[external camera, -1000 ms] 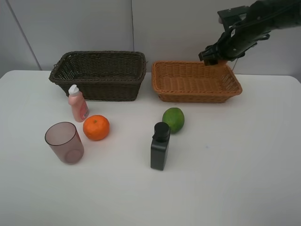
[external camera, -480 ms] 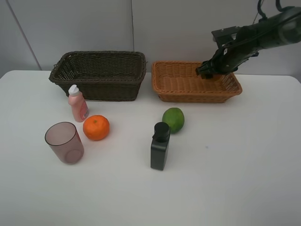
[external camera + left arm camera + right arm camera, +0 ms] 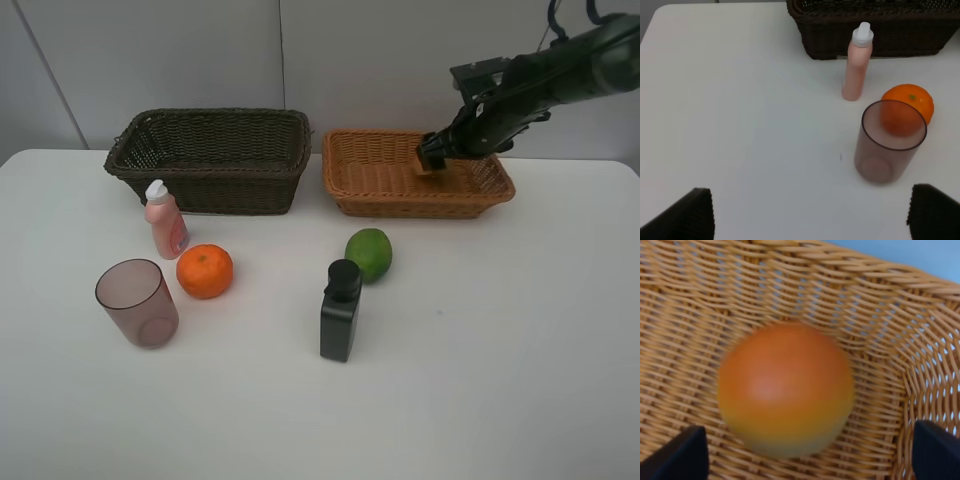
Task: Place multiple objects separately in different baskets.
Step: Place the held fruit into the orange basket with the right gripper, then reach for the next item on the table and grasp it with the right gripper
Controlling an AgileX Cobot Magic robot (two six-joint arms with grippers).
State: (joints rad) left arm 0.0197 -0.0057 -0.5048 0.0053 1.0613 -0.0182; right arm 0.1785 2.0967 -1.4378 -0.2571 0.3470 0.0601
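Your right tool [image 3: 430, 158] hangs inside the far right part of the light orange-tan basket [image 3: 400, 195], jaws spread wide and gripping nothing. The peach-like fruit [image 3: 785, 387] shows blurred against the weave there, clear of both fingertips. Your left tool [image 3: 810, 215] is wide open and empty over the near left of the tabletop [image 3: 500, 330]. Near the dark brown basket [image 3: 215, 190] stand the pink bottle [image 3: 165, 222], orange [image 3: 204, 271] and mauve cup [image 3: 138, 303]. The lime [image 3: 368, 254] sits just beside the upright black bottle [image 3: 340, 312] at the middle.

Blurred peach [image 3: 785, 390] in the tan basket [image 3: 880, 305] — gripper [image 3: 810, 452] spread wide.
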